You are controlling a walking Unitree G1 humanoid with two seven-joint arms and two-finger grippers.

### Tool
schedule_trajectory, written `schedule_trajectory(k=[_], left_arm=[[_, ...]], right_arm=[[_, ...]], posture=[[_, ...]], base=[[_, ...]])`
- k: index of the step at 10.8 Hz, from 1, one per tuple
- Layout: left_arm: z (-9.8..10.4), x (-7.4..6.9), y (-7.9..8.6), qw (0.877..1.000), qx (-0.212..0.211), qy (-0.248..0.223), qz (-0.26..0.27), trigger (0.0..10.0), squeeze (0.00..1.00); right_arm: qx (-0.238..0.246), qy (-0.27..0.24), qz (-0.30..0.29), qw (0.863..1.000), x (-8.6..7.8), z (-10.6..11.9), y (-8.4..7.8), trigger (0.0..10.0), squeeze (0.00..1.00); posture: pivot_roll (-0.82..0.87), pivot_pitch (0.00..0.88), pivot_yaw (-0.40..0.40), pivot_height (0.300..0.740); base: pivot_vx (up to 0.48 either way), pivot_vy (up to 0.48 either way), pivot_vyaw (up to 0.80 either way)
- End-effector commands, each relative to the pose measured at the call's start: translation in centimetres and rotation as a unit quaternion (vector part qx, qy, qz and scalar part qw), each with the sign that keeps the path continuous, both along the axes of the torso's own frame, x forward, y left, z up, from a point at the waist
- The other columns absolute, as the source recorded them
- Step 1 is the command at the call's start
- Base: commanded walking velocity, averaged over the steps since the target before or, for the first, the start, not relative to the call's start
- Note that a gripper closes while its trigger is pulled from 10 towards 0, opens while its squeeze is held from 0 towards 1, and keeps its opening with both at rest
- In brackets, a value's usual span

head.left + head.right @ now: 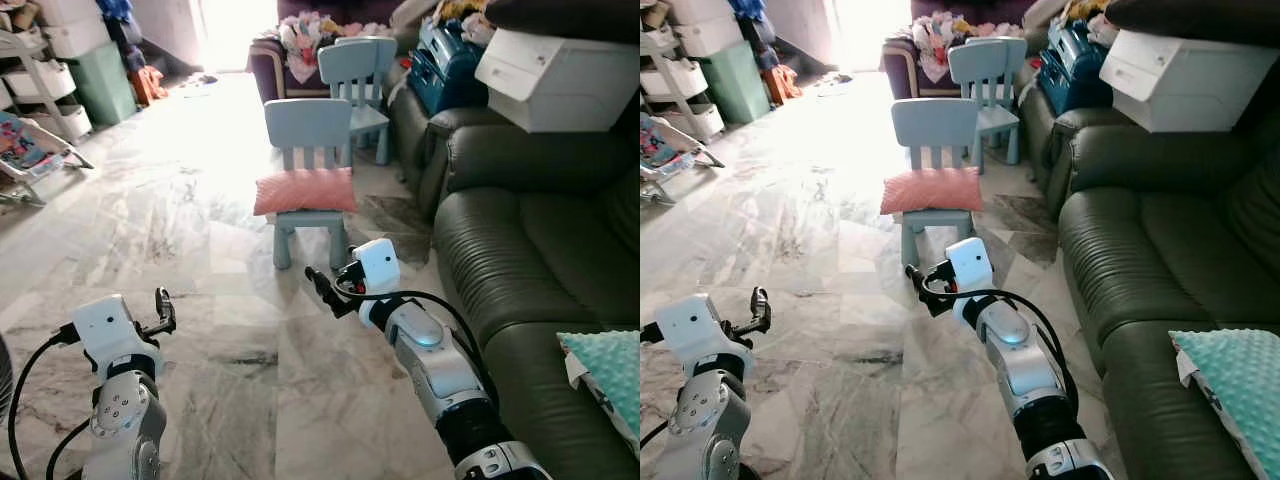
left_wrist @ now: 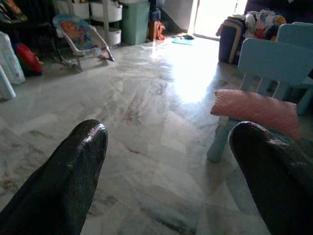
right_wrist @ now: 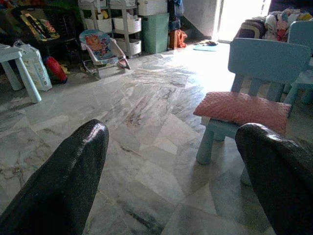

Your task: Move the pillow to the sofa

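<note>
A pink pillow (image 1: 305, 190) lies on the seat of a small light-blue chair (image 1: 309, 128) in the middle of the marble floor. To the right stands the dark green leather sofa (image 1: 540, 250). My right gripper (image 1: 333, 282) is held out, open and empty, well short of the chair. My left gripper (image 1: 162, 310) is raised at the lower left, also open and empty, farther from the chair. Both wrist views look at the floor between spread black fingers (image 3: 73, 176), with the pillow off to the right.
A second blue chair (image 1: 362, 75) stands behind the first. A white box (image 1: 555, 75) and a blue bag (image 1: 445, 60) rest on the sofa's far end; a teal cushion (image 1: 610, 380) lies on its near seat. A baby bouncer (image 1: 30, 150) and storage shelves (image 1: 55, 60) are far left.
</note>
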State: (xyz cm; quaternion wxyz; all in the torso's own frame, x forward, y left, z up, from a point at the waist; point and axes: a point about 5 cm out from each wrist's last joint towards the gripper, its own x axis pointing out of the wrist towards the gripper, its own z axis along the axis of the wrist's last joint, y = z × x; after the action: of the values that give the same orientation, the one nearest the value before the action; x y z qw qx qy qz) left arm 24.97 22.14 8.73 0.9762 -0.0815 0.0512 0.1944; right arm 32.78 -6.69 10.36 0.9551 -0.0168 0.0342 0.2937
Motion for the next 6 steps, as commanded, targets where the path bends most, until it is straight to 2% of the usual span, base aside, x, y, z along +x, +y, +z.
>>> schedule_trajectory(k=[1,2,4,6], left_arm=[[-0.10,0.23,0.15,1.000,-0.016,0.007,0.007,10.0,0.00],[0.25,0.52,0.19,1.000,0.015,0.008,0.001,10.0,0.00],[0.72,0.59,0.53,1.000,0.024,-0.012,-0.005,10.0,0.00],[0.83,0.41,1.06,1.000,0.011,-0.021,0.006,10.0,0.00]], right_arm=[[0.005,-0.013,0.005,1.000,0.26,0.79,0.40,10.0,0.00],[0.005,-0.013,0.005,1.000,0.26,0.79,0.44,10.0,0.00],[0.005,-0.012,0.006,1.000,0.24,0.77,0.50,10.0,0.00],[0.003,-0.012,0.006,1.000,0.24,0.77,0.48,10.0,0.00]], posture=[[-0.18,0.000,0.046,0.740],[-0.18,0.000,0.046,0.740],[-0.18,0.000,0.044,0.740],[-0.18,0.000,0.042,0.740]], base=[[0.000,0.000,0.00],[0.000,0.000,0.00],[0.000,0.000,0.00],[0.000,0.000,0.00]])
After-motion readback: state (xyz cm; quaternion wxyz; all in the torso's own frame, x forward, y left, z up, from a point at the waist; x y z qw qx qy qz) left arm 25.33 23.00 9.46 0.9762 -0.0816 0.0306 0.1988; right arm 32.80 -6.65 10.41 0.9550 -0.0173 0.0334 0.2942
